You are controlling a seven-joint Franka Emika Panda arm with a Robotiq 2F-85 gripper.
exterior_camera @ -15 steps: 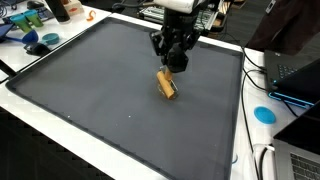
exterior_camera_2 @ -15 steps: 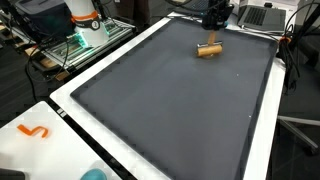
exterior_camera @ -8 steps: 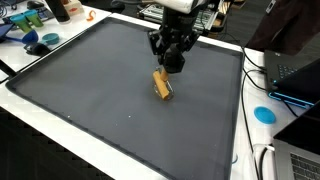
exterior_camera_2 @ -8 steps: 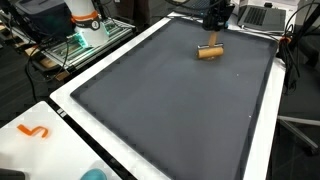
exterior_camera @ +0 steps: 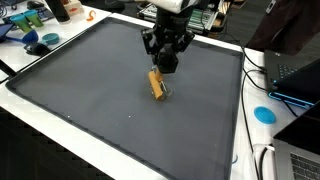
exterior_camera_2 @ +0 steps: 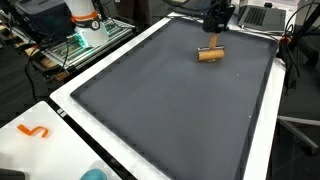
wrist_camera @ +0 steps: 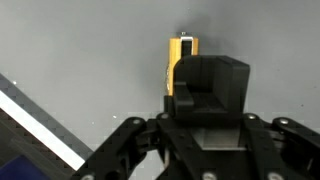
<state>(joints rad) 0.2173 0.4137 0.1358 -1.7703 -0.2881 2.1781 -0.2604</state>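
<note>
The black Robotiq gripper (exterior_camera: 165, 68) holds the small yellow-brown wooden roller by its handle at the mat.

Its jaws look parted and hold the roller's handle; in the wrist view the gripper (wrist_camera: 205, 100) covers the near part of the roller (wrist_camera: 181, 52), so how wide they stand cannot be told exactly. In an exterior view the roller is held at the dark grey mat (exterior_camera_2: 170, 100) covering the tabletop, toward the far edge and well clear of the mat's corners. My judgement of the risk: the roller is held by its handle, so pressing it on the mat off its middle could catch one end and tip it in the jaws. A blue disc (exterior_camera: 264, 114) and cables lie off the mat, too far to matter.
</note>
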